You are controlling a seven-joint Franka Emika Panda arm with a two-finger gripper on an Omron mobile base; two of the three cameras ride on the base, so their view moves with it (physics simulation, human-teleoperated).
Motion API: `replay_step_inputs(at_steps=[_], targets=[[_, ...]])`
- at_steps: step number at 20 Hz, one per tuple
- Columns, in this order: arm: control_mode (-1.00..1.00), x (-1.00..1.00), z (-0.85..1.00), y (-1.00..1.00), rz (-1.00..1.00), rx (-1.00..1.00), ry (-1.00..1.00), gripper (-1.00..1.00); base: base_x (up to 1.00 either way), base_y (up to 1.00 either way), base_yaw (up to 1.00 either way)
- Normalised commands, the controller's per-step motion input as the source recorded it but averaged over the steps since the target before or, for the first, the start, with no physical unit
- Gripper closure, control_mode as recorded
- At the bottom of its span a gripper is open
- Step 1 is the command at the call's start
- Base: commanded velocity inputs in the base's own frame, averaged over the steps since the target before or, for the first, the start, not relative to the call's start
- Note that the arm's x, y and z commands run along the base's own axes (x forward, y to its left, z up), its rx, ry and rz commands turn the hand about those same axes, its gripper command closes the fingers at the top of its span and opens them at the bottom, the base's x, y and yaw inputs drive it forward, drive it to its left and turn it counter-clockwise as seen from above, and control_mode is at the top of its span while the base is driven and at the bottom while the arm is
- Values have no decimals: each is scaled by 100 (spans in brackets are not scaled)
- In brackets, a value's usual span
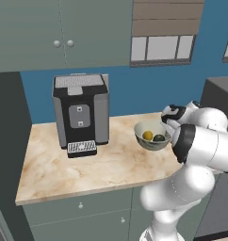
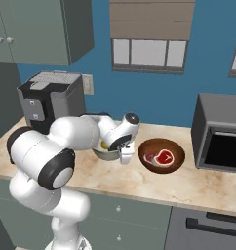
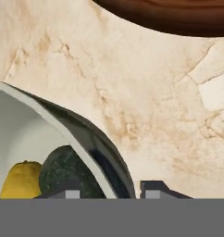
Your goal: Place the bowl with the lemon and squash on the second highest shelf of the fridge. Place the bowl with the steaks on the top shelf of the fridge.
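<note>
Worktop (image 1: pixel 87 169), beige marble. Pale bowl (image 1: pixel 152 136) with lemon (image 1: pixel 147 135) and squash (image 1: pixel 159 138): near back right edge. Claw (image 3: pixel 107 193) straddles its rim, one finger inside, one outside; whether clamped, cannot tell. Brown steak bowl (image 2: pixel 162 155) just beside.

Steak bowl (image 2: pixel 162 156) just beside pale bowl (image 2: pixel 106 152)

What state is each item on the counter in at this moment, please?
Grey bowl: upright, holding lemon and squash.
Gripper: fingers straddling the grey bowl's rim.
Brown bowl: upright, holding steaks, untouched.
Microwave: door closed.
Upper cabinet: doors closed.
</note>
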Motion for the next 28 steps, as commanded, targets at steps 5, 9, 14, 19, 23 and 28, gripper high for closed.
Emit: replay_step_inputs(at_steps=[5, 9, 14, 19, 23, 28], targets=[[-100, -17, 0, 2, 0, 0, -1, 100, 0, 0, 0], [-100, -67, 19, 21, 0, 0, -19, 100, 0, 0, 0], [-100, -83, 84, 45, 3, -1, -19, 100, 0, 0, 0], [-100, -90, 100, 41, 7, 0, -15, 100, 0, 0, 0], [-100, -98, 100, 34, 9, 0, -4, 100, 0, 0, 0], [-100, -73, 100, 27, 8, 0, 4, 100, 0, 0, 0]])
